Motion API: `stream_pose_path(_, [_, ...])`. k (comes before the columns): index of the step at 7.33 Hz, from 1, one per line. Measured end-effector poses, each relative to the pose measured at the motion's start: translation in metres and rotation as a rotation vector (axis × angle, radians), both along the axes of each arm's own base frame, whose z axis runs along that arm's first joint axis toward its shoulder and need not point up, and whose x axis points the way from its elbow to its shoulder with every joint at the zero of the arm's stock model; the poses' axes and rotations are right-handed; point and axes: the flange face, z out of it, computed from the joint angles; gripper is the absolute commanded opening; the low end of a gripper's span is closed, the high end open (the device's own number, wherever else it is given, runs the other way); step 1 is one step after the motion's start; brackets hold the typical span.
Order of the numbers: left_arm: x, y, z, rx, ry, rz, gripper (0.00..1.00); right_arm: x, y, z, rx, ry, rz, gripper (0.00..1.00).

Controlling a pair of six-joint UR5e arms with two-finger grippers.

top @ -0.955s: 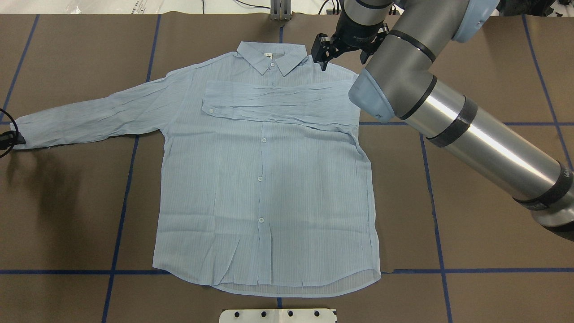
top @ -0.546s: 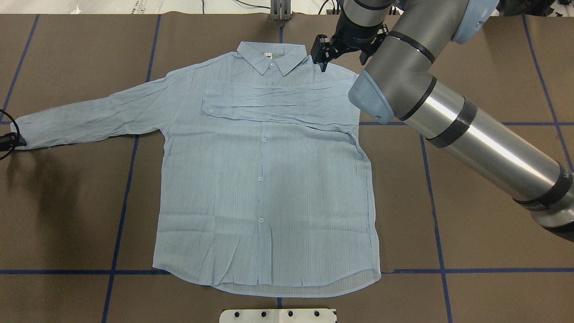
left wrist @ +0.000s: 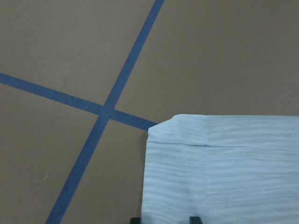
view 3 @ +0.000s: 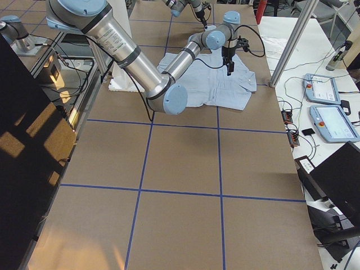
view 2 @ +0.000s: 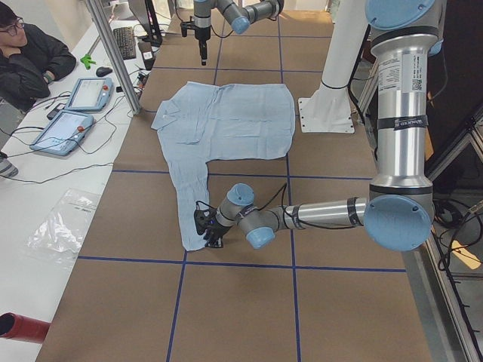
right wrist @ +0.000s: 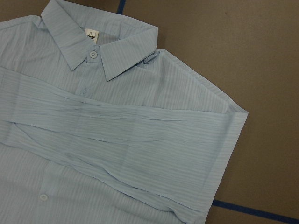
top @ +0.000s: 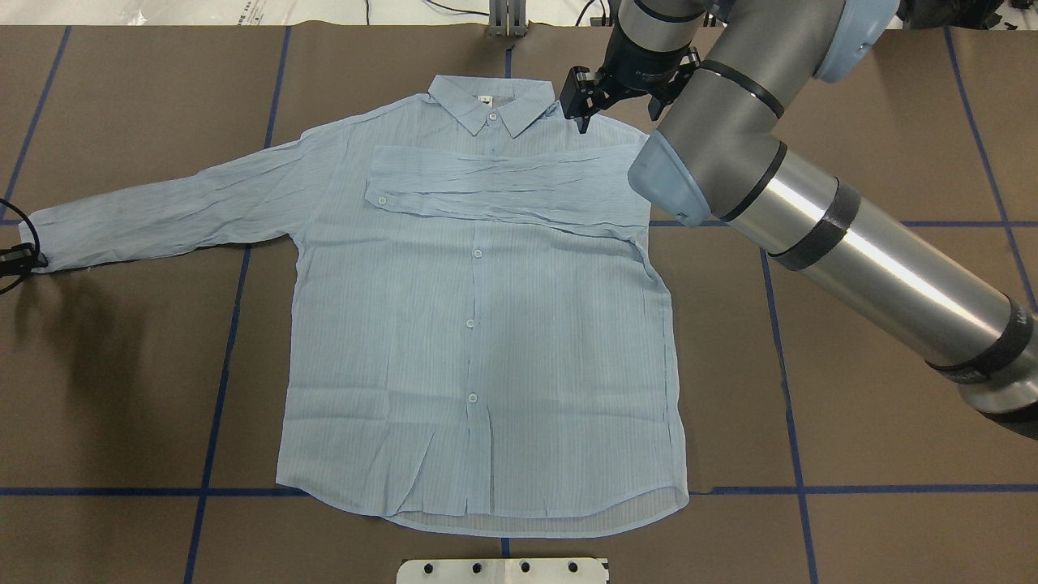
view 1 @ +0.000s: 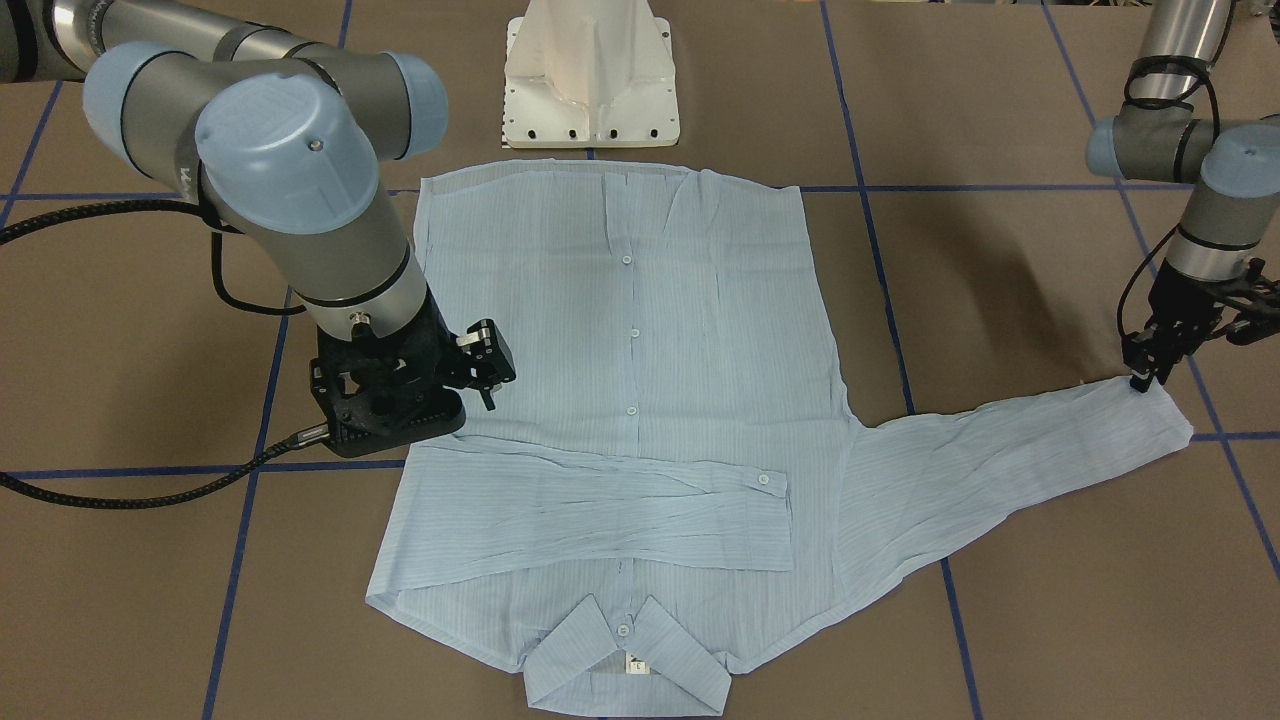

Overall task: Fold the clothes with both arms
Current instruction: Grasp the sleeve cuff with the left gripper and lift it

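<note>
The light blue striped shirt (top: 478,324) lies flat, buttons up, with its collar at the far side. One sleeve (top: 503,191) is folded across the chest. The other sleeve (top: 162,211) stretches out to the overhead view's left. My left gripper (top: 20,259) sits at that sleeve's cuff (view 1: 1150,410). In the left wrist view its two tips stand apart with the cuff (left wrist: 224,172) lying flat between them. My right gripper (top: 577,105) is open and empty. It hovers by the shoulder beside the collar (right wrist: 93,42).
The white pedestal base (view 1: 592,80) stands at the shirt's hem side. Blue tape lines (top: 223,365) cross the brown table. In the exterior left view an operator (view 2: 26,60), tablets (view 2: 75,113) and a metal post (view 2: 113,53) stand along the table's side edge.
My left gripper has shifted slightly at the cuff, toward the near edge in the overhead view. My right gripper has stayed by the shoulder. The shirt has not moved.
</note>
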Motion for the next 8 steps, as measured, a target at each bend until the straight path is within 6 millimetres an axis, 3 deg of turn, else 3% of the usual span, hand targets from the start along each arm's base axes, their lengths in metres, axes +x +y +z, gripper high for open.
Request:
stream_pose_path(1, [0.0, 0.0, -0.001, 0.014, -0.01, 0.019, 0.0, -0.001, 0.001, 0.001, 0.0, 0.001, -0.001, 1.0])
stream_pose_path(4, [-0.001, 0.001, -0.003, 0.065, -0.051, 0.083, 0.0, -0.003, 0.002, 0.004, -0.004, 0.003, -0.004, 1.0])
stream_pose_path(8, [-0.015, -0.009, -0.027, 0.141, -0.075, 0.117, 0.0, -0.004, 0.002, 0.012, -0.011, 0.009, -0.006, 1.0])
